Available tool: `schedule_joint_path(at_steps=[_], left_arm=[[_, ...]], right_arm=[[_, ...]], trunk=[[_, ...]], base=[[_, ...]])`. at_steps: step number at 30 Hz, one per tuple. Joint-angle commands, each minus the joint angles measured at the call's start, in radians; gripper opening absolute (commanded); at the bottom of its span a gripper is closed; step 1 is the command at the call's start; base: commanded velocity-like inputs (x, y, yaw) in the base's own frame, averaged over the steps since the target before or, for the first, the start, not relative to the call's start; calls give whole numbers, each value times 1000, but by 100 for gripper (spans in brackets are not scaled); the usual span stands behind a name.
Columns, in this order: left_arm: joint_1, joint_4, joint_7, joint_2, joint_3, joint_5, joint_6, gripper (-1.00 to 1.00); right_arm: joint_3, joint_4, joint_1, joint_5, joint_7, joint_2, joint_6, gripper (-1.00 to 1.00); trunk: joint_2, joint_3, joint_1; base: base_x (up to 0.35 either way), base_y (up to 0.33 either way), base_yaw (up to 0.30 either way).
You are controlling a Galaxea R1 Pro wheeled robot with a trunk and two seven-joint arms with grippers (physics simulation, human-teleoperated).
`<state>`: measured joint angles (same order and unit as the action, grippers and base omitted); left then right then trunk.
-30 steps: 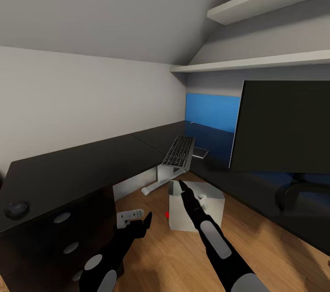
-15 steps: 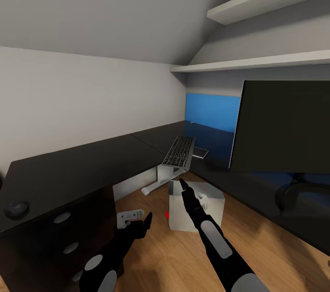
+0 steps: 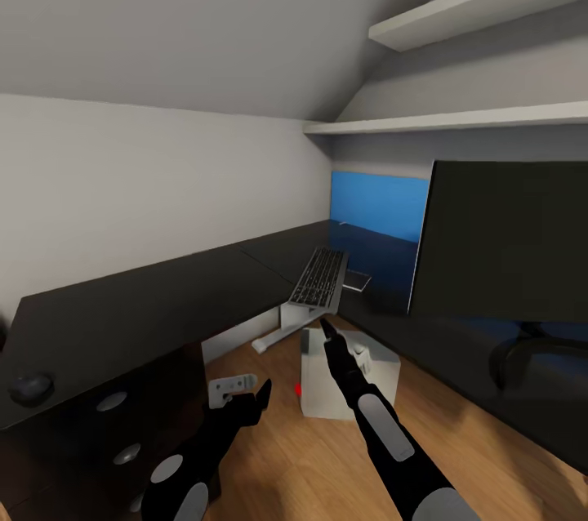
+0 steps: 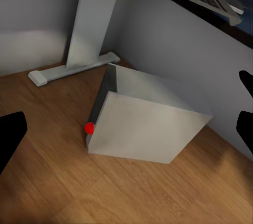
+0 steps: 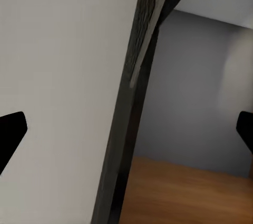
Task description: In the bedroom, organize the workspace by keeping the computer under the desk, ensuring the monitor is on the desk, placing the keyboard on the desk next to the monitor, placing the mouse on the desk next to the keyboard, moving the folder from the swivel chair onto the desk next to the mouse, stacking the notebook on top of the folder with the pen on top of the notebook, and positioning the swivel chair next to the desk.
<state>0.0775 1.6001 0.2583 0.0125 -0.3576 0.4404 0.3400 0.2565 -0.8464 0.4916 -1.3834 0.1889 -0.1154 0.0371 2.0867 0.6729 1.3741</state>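
Observation:
The light grey computer (image 3: pixel 347 378) stands on the wooden floor by the desk (image 3: pixel 163 292), its red light (image 4: pixel 89 127) on its left side. My right gripper (image 3: pixel 325 331) hovers open just above the computer. My left gripper (image 3: pixel 257 394) hangs open lower, left of the computer. The black keyboard (image 3: pixel 320 278) overhangs the desk's inner edge, with a thin dark notebook (image 3: pixel 357 280) beside it. The monitor (image 3: pixel 506 239) stands on the desk at the right. A dark mouse (image 3: pixel 31 384) lies at the desk's near left end. The swivel chair and folder are out of view.
A bright blue panel (image 3: pixel 380 204) stands upright at the desk's back corner. Two white shelves (image 3: pixel 457 117) hang above. The white desk leg (image 4: pixel 89 29) rises behind the computer. A black drawer unit (image 3: pixel 114 439) with round knobs stands close on my left.
The whole picture has shifted slightly downward, so the camera moved. Both arms and the desk's things keep their places.

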Motion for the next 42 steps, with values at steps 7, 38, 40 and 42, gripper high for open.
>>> schedule_joint_path(at_steps=[7,38,40,42], left_arm=[[1,0,9,0,-1,11,3,100],[1,0,9,-6,-48,7,1,100],[1,0,9,-6,-48,7,1,100],[1,0,9,-6,-48,7,1,100]], right_arm=[[4,1,1,-10,2,-1,4,100],[7,35,1,-8,0,-2,2,100],[7,35,1,-7,0,-3,4,100],[7,35,1,-6,1,-2,5,100]], trunk=[[-49,-21,-27],[-56,-24,-31],[-56,-24,-31],[-56,-24,-31]], base=[[0,0,0],[97,32,0],[255,68,0],[181,46,0]])
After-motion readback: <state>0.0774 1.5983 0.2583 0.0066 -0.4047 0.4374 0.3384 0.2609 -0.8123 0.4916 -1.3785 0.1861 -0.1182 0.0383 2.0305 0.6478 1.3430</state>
